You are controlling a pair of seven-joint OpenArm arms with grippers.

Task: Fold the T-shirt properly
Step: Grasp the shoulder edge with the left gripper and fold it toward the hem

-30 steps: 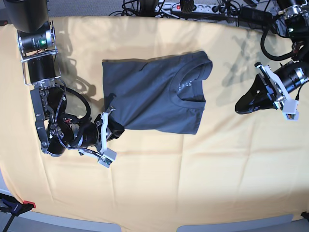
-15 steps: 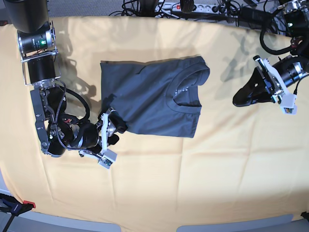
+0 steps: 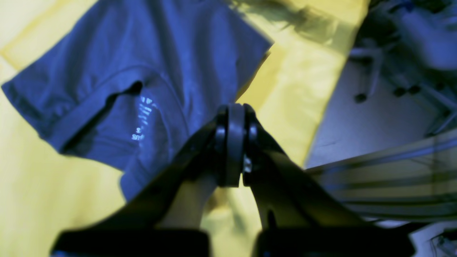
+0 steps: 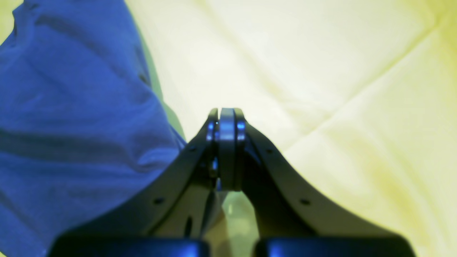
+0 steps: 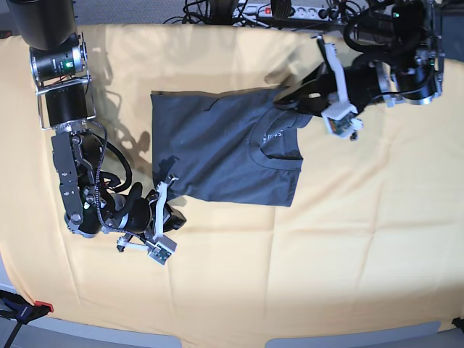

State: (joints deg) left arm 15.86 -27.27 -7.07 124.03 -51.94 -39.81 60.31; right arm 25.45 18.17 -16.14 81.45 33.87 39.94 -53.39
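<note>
Right hand (image 5: 169,199): at the left of the base view, low over the yellow cloth (image 5: 290,275), just beside the T-shirt's lower-left corner. Its jaws are clenched together with nothing between them; the right wrist view shows the tips (image 4: 226,121) pressed flat and the shirt's edge lying to one side, not caught.
T-shirt (image 5: 217,152): lies near the middle of the surface on the yellow cloth, already folded into a rough rectangle, with the collar (image 5: 279,148) and its small white label toward the right end. The fabric looks fairly flat with a few soft wrinkles.
Left hand (image 5: 286,98): at the right of the base view, reaching in over the shirt's upper-right corner beside the collar. Its jaws are clenched shut and empty; the left wrist view shows the tips (image 3: 234,121) closed above the cloth with the shirt (image 3: 142,71) beneath and ahead.
Step in hand: likely between folds, both arms positioned at opposite corners with no hold taken.
Next move: probably calls for each hand to part its jaws, settle on a shirt edge alone without pinching the yellow cloth beneath, then lift and carry one end across.
Background: cables and a power strip (image 5: 283,11) sit beyond the far edge of the surface.
</note>
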